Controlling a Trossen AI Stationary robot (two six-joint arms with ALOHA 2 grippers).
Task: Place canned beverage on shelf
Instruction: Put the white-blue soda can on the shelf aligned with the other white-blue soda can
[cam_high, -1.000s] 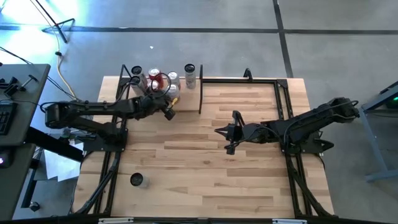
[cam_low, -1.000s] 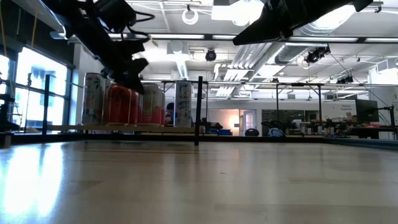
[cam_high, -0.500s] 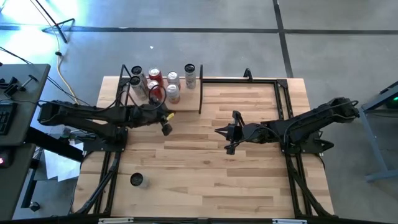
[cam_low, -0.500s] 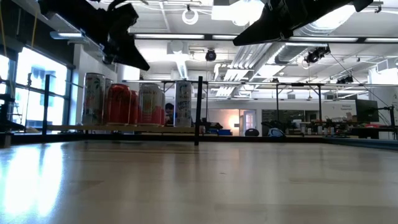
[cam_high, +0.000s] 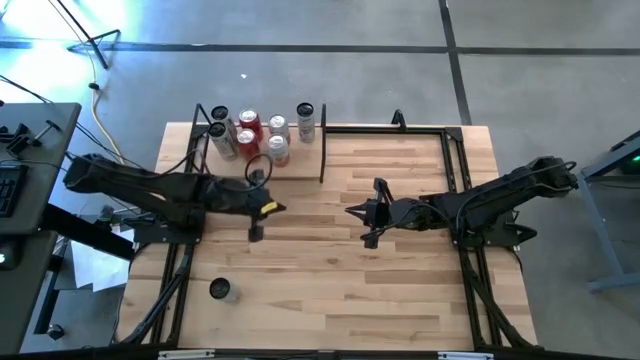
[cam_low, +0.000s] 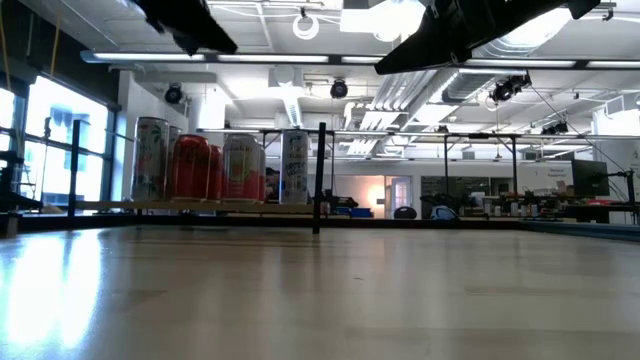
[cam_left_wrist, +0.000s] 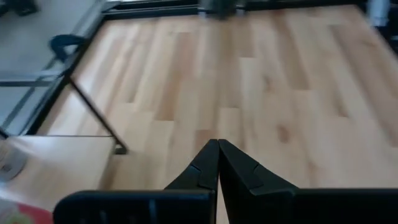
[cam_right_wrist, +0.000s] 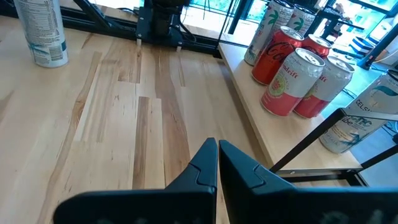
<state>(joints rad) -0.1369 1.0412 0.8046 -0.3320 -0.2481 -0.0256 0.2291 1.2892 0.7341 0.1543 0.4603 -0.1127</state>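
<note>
The shelf (cam_high: 300, 160), a light-wood board with black upright frames, stands at the table's far left. Several cans (cam_high: 262, 133) stand upright on their bases on it; they also show in the low view (cam_low: 222, 167) and the right wrist view (cam_right_wrist: 291, 79). One more can (cam_high: 220, 290) stands alone near the table's near left corner, seen too in the right wrist view (cam_right_wrist: 42, 31). My left gripper (cam_high: 278, 207) is shut and empty, raised above the table just on the near side of the shelf. My right gripper (cam_high: 349, 210) is shut and empty above mid-table.
Black frame rails (cam_high: 455, 150) run along the table's far right and down both sides. The wood tabletop (cam_high: 330, 290) between the arms and toward the near edge is bare. A desk with a keyboard (cam_high: 10, 170) stands off the table's left.
My left gripper has drawn back from the cans on the shelf toward the table's near edge, has risen, and has turned toward the table's right. The cans stay upright on the shelf.
</note>
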